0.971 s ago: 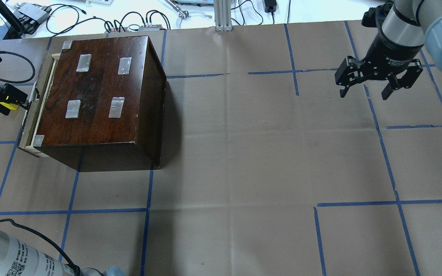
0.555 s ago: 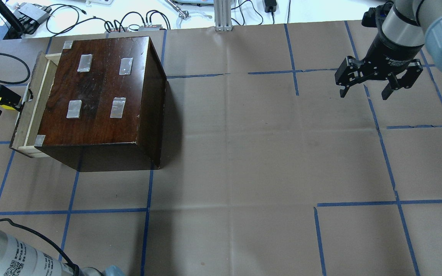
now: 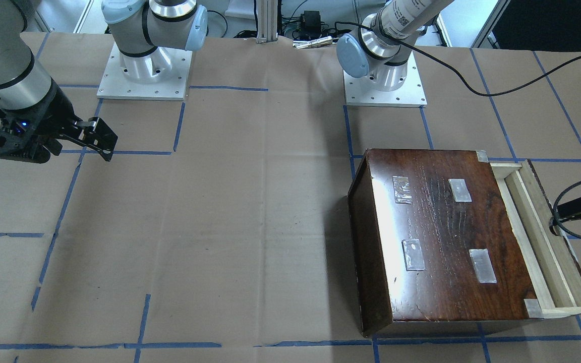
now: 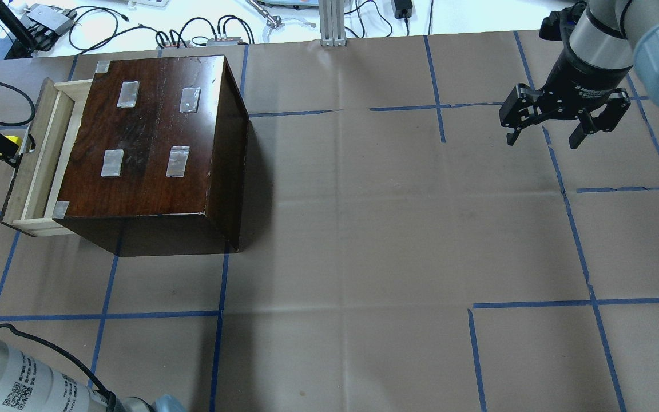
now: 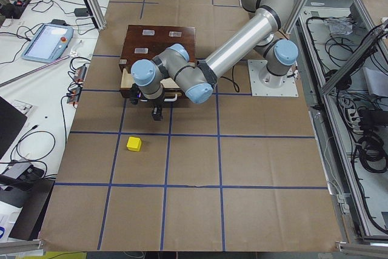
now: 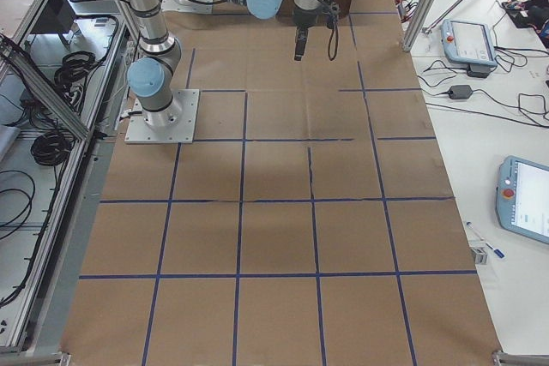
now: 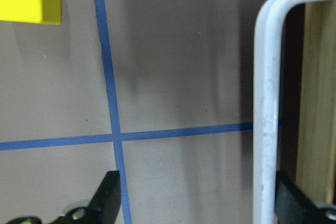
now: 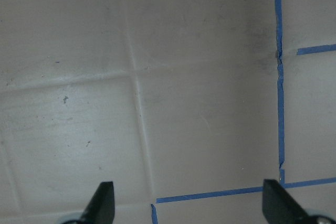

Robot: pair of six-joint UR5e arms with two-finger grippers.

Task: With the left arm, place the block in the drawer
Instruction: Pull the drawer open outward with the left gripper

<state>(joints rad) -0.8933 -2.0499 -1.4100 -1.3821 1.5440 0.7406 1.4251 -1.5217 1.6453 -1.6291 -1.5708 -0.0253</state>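
The block [image 5: 134,144] lies on the table [image 4: 364,229], outside the drawer [image 4: 43,166]. It is near the drawer's dark front and just beside the left gripper [image 7: 197,192]. The drawer shows only a narrow opening, so we judge that the step in hand is pulling it out.

The left gripper's fingers stand wide apart and clamp nothing. The white handle [image 7: 265,103] sits between them, close to 1 finger, and we cannot tell if it touches.

To do this well, we should pull slowly and straight along the drawer's run, because the box [image 4: 146,131] may slide with it. We need an opening wider than the block. We must also take care that the gripper does not push the block away. The right gripper [image 4: 544,137] hangs well apart, fingers spread, empty.
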